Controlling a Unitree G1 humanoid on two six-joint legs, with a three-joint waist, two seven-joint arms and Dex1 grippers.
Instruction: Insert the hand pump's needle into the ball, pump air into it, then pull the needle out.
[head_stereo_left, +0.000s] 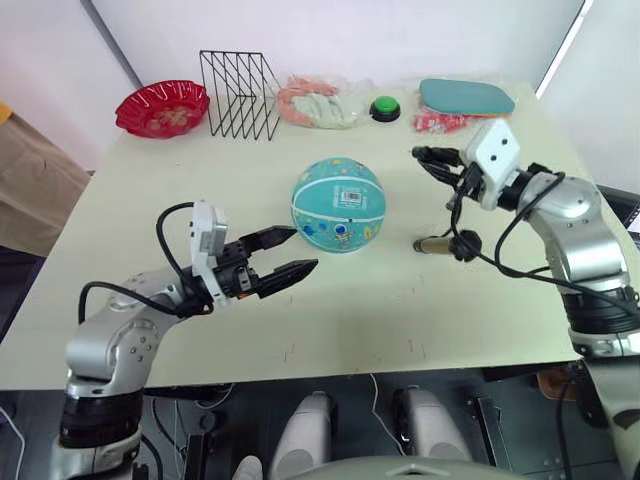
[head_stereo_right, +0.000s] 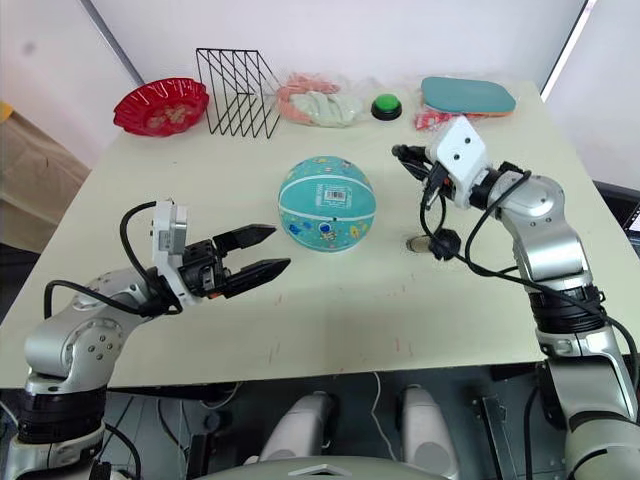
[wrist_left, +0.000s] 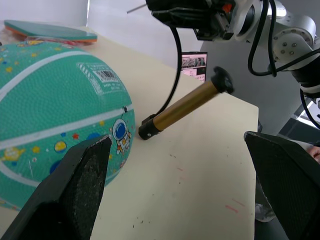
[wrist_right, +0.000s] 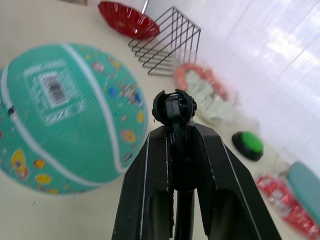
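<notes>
- Two grippers flank the ball (head_stereo_left: 338, 204), which rests mid-table: left gripper (head_stereo_left: 286, 254) near-left of it, fingers spread, holding nothing.
- Right gripper (wrist_right: 175, 112) hangs to the ball's right, pinched on the black fitting at the hose's end, pointing left at the ball; the needle (wrist_left: 136, 8) juts from it.
- Hand pump (wrist_left: 185, 103) is tilted up just right of the ball, handle end off the table.
- Judgement: the right arm is clear of the ball and about to release the hose.

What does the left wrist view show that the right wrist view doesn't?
Left wrist view: the pump tilted up beside the ball, and the left gripper open and empty. Right wrist view: the right gripper shut on the hose fitting, plus the red bowl, wire rack and green button. Both show the ball's barcode label.
</notes>
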